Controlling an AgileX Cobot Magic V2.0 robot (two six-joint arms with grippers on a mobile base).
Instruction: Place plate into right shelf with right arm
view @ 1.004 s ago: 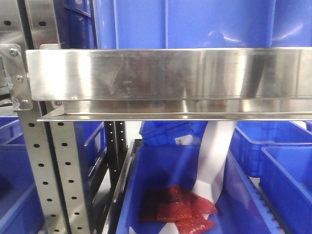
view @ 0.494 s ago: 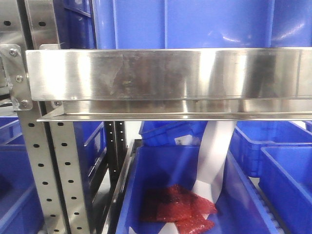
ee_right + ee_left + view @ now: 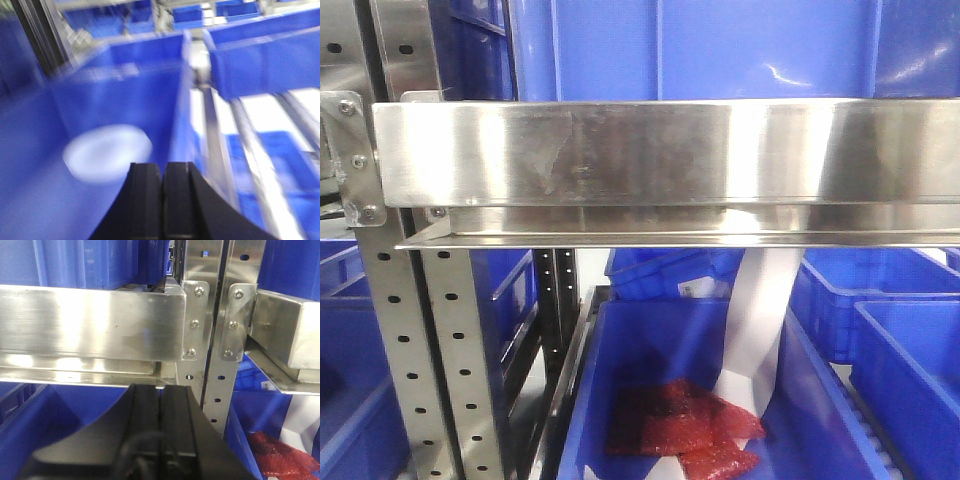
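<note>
In the right wrist view a white round plate (image 3: 107, 151) lies on the floor of a blue bin (image 3: 150, 65), blurred by motion. My right gripper (image 3: 164, 167) is shut and empty, just right of and nearer than the plate. In the left wrist view my left gripper (image 3: 160, 389) is shut and empty, held below a steel shelf beam (image 3: 90, 322). Neither gripper nor the plate shows in the front view, which faces the steel shelf beam (image 3: 660, 150).
A perforated steel upright (image 3: 220, 315) stands right of the left gripper. A blue bin (image 3: 620, 400) holds red bags (image 3: 685, 430) and a white strip (image 3: 755, 330). More blue bins (image 3: 260, 60) and roller rails (image 3: 212, 130) lie right of the plate's bin.
The front view is nearly unchanged; only the reflections on the steel beam and upper bin shift slightly.
</note>
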